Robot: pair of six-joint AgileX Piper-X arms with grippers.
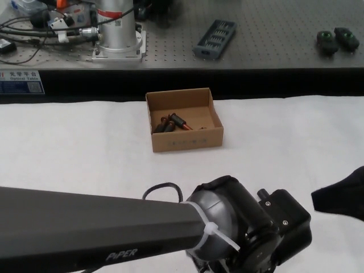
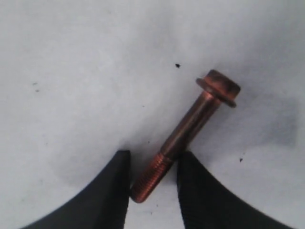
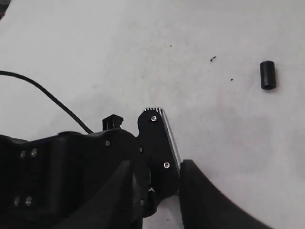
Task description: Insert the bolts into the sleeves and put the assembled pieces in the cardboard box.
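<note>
A copper-coloured flanged steel bolt (image 2: 190, 131) lies slanted on the white cloth (image 1: 68, 148) that covers the bench. The left gripper (image 2: 153, 164) holds its black fingers narrowly apart astride the threaded end. The right gripper (image 3: 155, 167) has its fingers narrowly apart too, with nothing held. A short black cylindrical sleeve (image 3: 268, 75) lies well apart from it. The open brown cardboard box (image 1: 187, 139) holds several dark assembled pieces (image 1: 169, 123). A dark grey arm (image 1: 85, 224) bears white lettering, and a blue-and-white label (image 1: 21, 81) carries print too small to read.
</note>
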